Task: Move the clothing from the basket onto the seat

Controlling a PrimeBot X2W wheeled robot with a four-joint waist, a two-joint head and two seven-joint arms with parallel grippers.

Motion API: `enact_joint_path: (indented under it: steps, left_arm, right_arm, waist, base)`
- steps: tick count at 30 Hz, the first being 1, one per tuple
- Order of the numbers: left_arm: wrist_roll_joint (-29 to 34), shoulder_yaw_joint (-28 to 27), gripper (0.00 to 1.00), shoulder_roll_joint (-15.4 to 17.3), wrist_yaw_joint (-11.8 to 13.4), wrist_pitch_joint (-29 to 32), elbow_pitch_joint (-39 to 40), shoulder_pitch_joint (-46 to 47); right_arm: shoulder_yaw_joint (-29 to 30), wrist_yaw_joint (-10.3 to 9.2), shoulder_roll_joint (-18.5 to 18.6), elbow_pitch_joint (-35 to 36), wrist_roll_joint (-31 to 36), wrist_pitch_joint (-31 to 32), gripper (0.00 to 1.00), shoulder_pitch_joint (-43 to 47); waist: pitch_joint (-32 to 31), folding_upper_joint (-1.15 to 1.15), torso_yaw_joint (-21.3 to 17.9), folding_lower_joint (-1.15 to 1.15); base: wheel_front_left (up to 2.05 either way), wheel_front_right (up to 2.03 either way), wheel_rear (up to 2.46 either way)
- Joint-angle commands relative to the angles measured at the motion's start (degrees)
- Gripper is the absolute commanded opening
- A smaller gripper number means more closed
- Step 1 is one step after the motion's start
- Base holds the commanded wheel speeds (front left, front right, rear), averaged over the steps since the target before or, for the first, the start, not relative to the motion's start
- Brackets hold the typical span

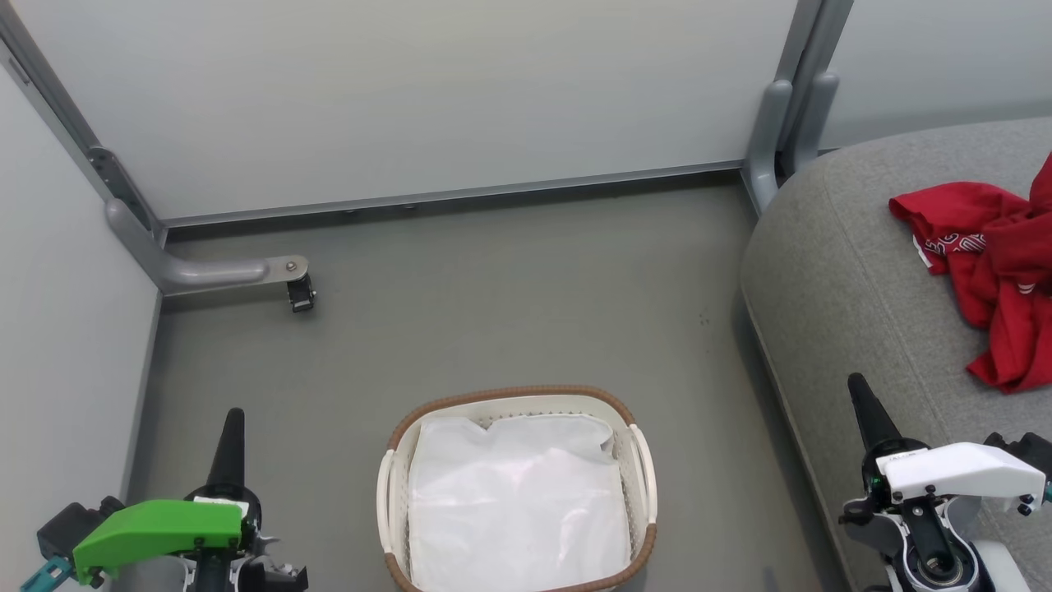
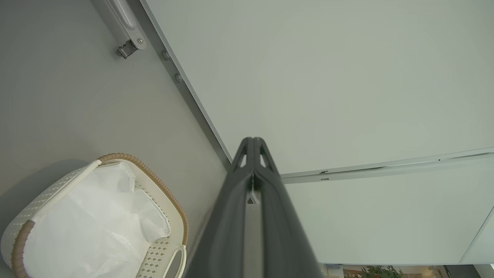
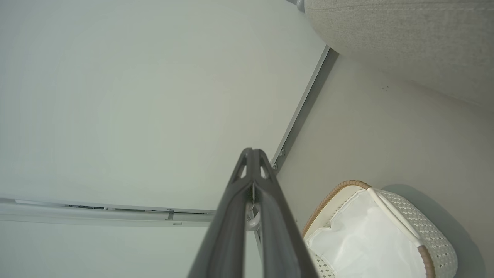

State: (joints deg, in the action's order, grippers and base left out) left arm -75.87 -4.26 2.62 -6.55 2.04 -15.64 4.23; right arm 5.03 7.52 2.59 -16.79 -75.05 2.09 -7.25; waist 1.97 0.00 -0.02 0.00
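Pale wall panels (image 1: 427,99) enclose a grey floor (image 1: 509,304). The grey seat (image 1: 846,271) fills the right side, its rounded edge near a panel post. The basket (image 1: 509,395) stands on the floor at bottom centre, between the two grippers and apart from the seat. A white liner (image 1: 518,501) lies crumpled inside it. The clothing (image 1: 998,279) lies in a red heap on the seat, by the right edge, with white lettering showing. The left gripper (image 1: 235,419) hangs at lower left over the floor, fingers pressed together, holding nothing. The right gripper (image 1: 860,388) hangs at lower right over the seat's edge, likewise closed and empty. A small caster (image 1: 301,294) sits under a panel foot at left.
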Motion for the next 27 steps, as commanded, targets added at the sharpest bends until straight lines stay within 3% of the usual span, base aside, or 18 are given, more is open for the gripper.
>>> enact_joint_path:
  steps: [1,27]
  left_arm:
    - [-1.5,-0.5,0.0,0.3,-0.4,0.4,0.5,1.5]
    - [-12.4,-1.9,0.0,0.4,-0.9,3.4,1.4,2.1]
  right_arm:
    - [0.3,-0.04,0.3,0.7,-1.5,0.5,0.0,0.6]
    - [1.3,-0.04,0.4,2.4,-12.9,3.4,0.0,1.1]
  waist:
    - [-0.1,0.0,0.0,0.0]
    - [-1.2,0.0,0.0,0.0]
  base:
    - [0.0,0.0,0.0]
    - [0.0,0.0,0.0]
